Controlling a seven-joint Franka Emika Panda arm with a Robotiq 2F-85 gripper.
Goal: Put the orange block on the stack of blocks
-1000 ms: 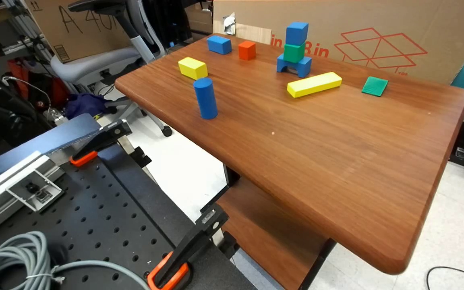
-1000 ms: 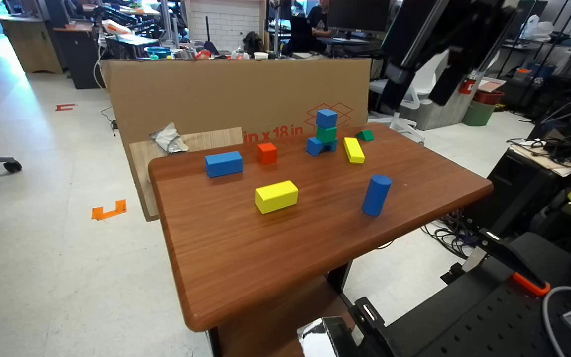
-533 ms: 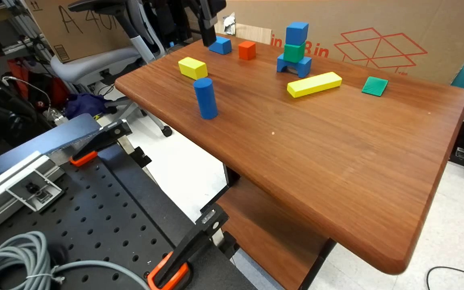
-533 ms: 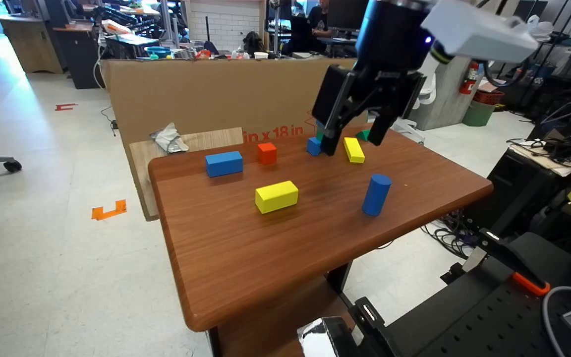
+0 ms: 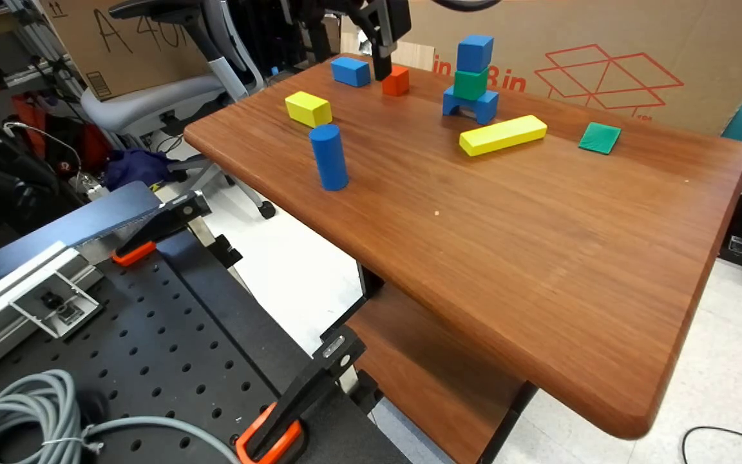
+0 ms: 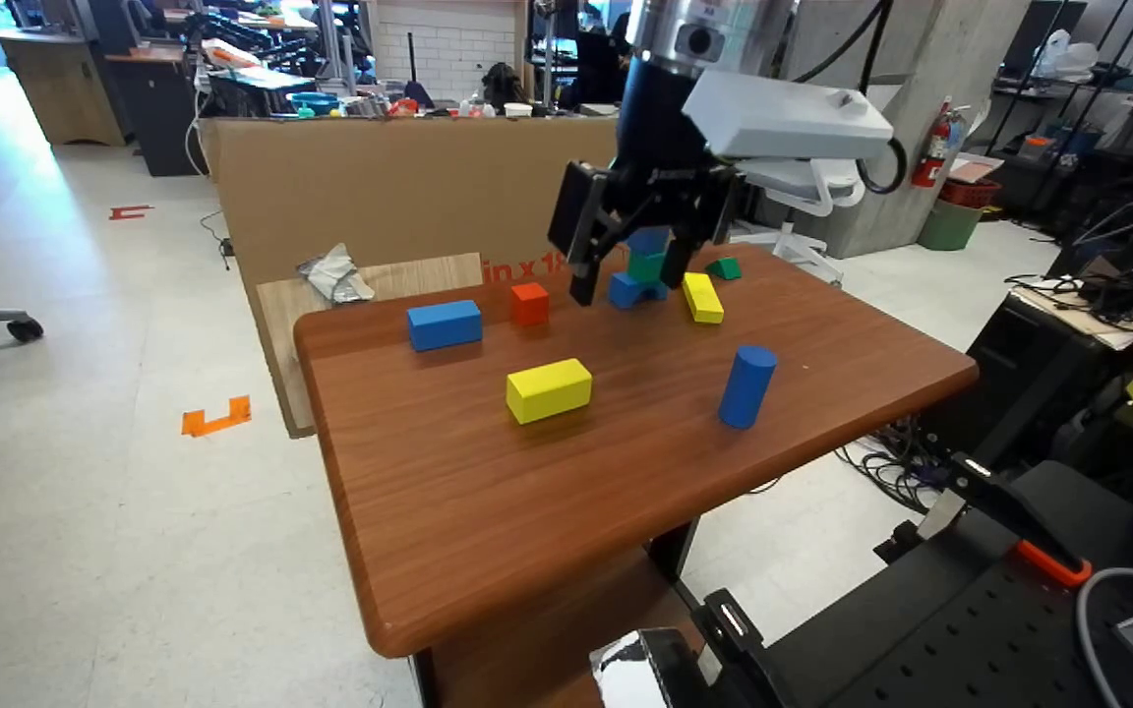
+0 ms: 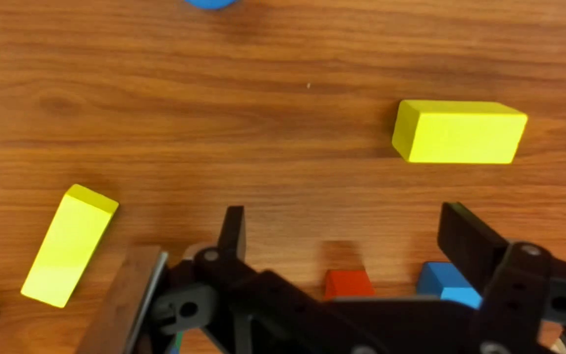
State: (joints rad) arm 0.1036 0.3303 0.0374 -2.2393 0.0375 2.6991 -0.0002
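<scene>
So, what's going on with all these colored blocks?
A robot arm is over the brown table, its jaws open and holding nothing. The job is to put the orange cube on the stack: a blue cube on a green block on a blue bridge. For now, the orange cube sits untouched on the table, apart from the stack.

One block [image 6: 530,306] is orange, the gripper [image 6: 629,283] black, the table [image 7: 243,128] brown (streaked darker).
</scene>
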